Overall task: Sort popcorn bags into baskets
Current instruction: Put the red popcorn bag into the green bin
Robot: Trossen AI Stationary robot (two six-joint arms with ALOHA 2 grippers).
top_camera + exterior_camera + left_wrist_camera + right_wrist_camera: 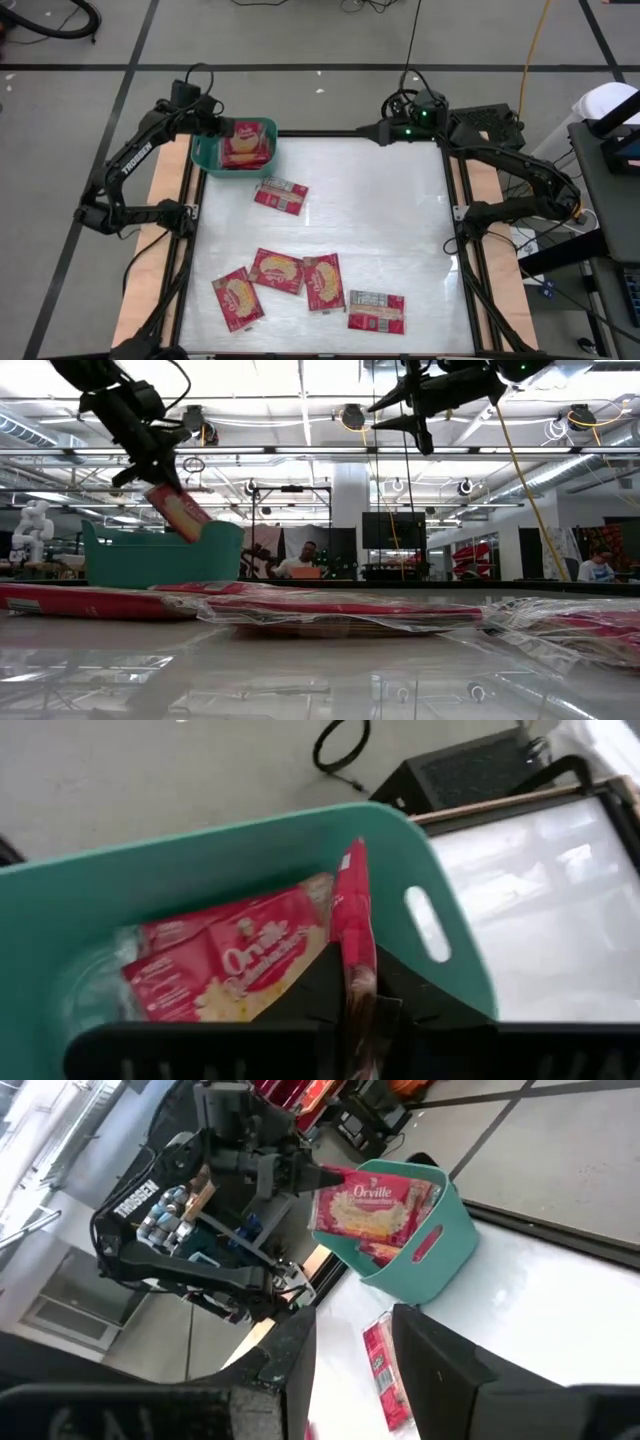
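My left gripper [226,128] is over the teal-green basket [203,157] at the table's far left corner, shut on a red popcorn bag [378,1198]. A second bag [225,963] lies flat inside the basket [455,935]. Several more bags lie flat on the table: one [281,194] just near of the basket, the others [277,270] [376,311] along the near edge. My right gripper [383,130] hangs open in the air over the table's far edge, touching nothing; the low view shows it high up [398,415]. My left gripper pinches the red popcorn bag between its two fingers at one end [352,978]; the wrist view shows the bag edge-on. The fingers [150,468] slant down from above. The bag [181,512] hangs tilted below them, its lower end behind the basket wall [160,555].
The white table is bounded by a black frame [455,215]. A wide stretch of bare table lies between the basket and the near-edge bags. No table bag lies just below my right gripper [350,1370]. People sit in the room beyond [300,560].
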